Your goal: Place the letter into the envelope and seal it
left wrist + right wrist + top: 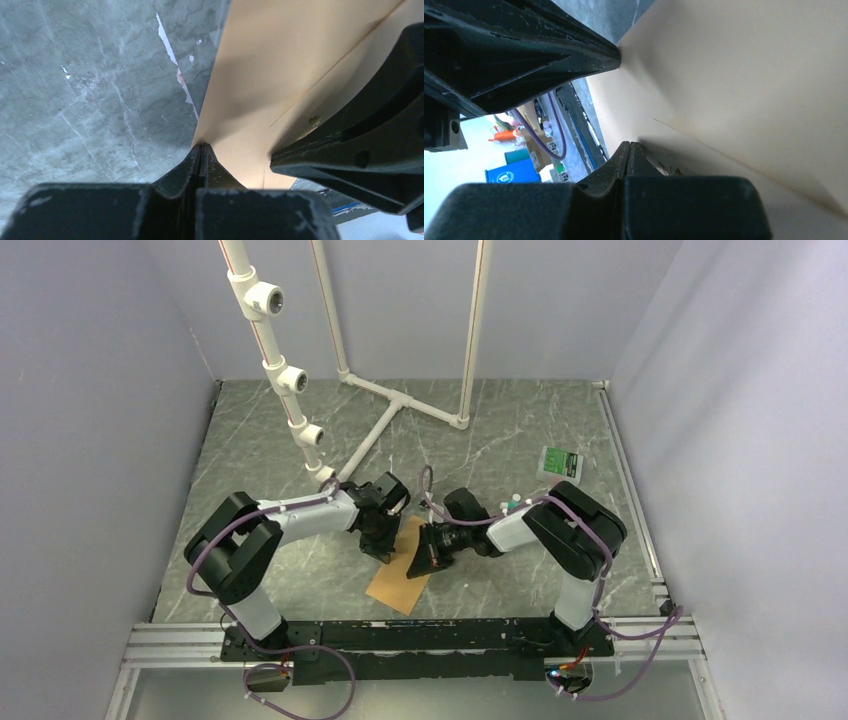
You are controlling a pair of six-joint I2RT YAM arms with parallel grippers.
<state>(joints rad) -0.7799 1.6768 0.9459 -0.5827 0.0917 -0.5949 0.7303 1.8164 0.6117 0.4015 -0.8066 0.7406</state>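
Observation:
The kraft-brown envelope lies flat on the grey marble tabletop between my two grippers, slanted, with its flap seam showing as a thin line in both wrist views. My left gripper is shut, its tips touching the envelope's left edge. My right gripper is shut, its tips resting on the envelope's face by the flap seam. The right gripper's fingers show in the left wrist view, and the left gripper's fingers in the right wrist view. The peach-pink letter is not visible in any view.
A white PVC pipe frame lies on the table at the back, and a pipe post with fittings rises at the back left. A small green and white box sits at the right. Grey walls close three sides, and a metal rail runs along the near edge.

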